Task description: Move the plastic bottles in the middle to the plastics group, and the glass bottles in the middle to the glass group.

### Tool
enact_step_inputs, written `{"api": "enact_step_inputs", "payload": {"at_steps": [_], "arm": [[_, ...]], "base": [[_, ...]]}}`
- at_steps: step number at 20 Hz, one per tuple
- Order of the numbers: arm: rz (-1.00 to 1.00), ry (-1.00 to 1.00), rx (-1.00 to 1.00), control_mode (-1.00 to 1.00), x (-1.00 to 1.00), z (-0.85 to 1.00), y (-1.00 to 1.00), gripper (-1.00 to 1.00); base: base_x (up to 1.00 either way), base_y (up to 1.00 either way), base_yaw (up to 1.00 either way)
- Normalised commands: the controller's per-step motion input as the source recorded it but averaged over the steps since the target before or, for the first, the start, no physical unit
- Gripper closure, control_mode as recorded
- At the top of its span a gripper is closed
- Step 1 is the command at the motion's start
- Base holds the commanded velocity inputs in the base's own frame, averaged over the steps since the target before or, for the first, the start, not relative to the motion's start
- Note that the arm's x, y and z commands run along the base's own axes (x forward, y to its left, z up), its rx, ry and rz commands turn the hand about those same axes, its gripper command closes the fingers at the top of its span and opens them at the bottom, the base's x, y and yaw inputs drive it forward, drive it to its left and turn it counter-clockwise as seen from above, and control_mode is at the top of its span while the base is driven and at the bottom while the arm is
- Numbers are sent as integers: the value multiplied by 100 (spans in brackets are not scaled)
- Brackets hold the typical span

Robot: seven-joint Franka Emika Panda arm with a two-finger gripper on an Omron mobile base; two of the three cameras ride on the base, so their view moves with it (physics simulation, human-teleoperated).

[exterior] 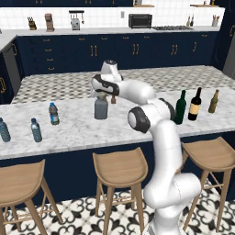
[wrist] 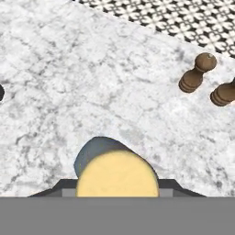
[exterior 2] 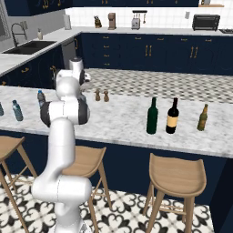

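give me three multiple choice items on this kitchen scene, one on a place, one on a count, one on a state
1. Where does the grey bottle stand?
A. in the sink
B. on the marble counter, right under the pincer
C. on a stool

2. How many small water bottles stand on the counter in the left base view?
A. three
B. one
C. six

3. What is the pincer doing?
A. hanging open far above the counter
B. holding the green wine bottle
C. closed on the grey bottle at its tan cap

Answers:
1 B, the left base view shows it on the counter below the hand.
2 A, one nearer the grey bottle and two further left.
3 C, the hand view shows the cap between the fingertips.
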Motion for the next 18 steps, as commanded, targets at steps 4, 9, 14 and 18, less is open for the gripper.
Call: {"api": "enact_step_inputs", "payload": {"at_steps": [4, 9, 14, 18], "arm": [[0, 0, 0, -100, -95, 4, -69, 100], [-1, -6, 0, -100, -93, 13, -67, 100], [-5, -8, 0, -100, -48, 23, -56, 100], [-5, -4, 0, -100, -8, 31, -40, 100]], "base": [[0, 0, 0], [0, 0, 0], [0, 0, 0], [0, 0, 0]]}}
